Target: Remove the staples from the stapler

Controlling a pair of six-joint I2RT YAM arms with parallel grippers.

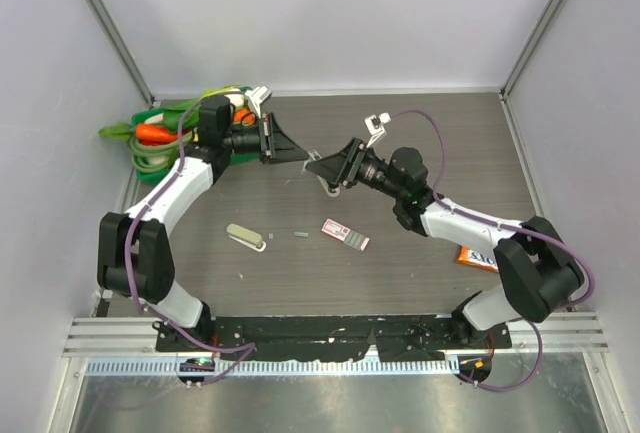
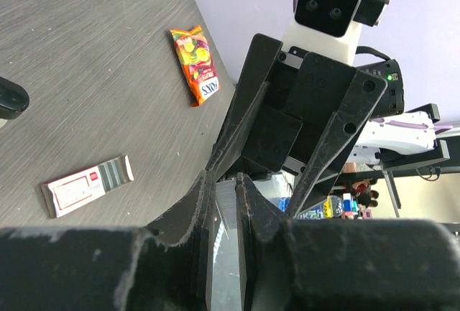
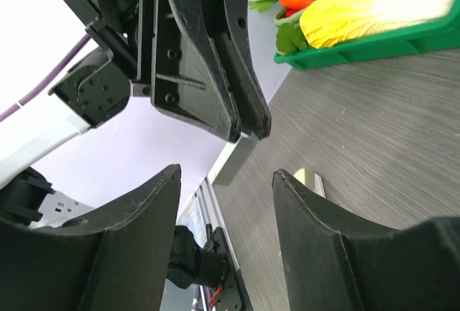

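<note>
- Grip on a strip of staples came from the left gripper (image 2: 224, 179), which held it in the air above the table (image 1: 440, 143). The free end stuck out past the fingertips toward 6 o'clock in the top view. I judged this was to offer that end to the other arm.
- Left jaws stood narrow, pinching the slim metal body from both sides.
- Right gripper (image 3: 227, 174) faced it from 4 o'clock, jaws wide and holding nothing. Its fingers flanked the strip's free end with a gap on each side and, as far as could be told, touched nothing.
- Down at 6 o'clock from that meeting point lay more staples (image 1: 301, 235), as I judged a tiny grey strip to be. It sat between a beige stapler (image 1: 245, 236) and a pink-and-white box (image 1: 345, 235).
- Whether any strip remained inside the stapler could not be seen.
</note>
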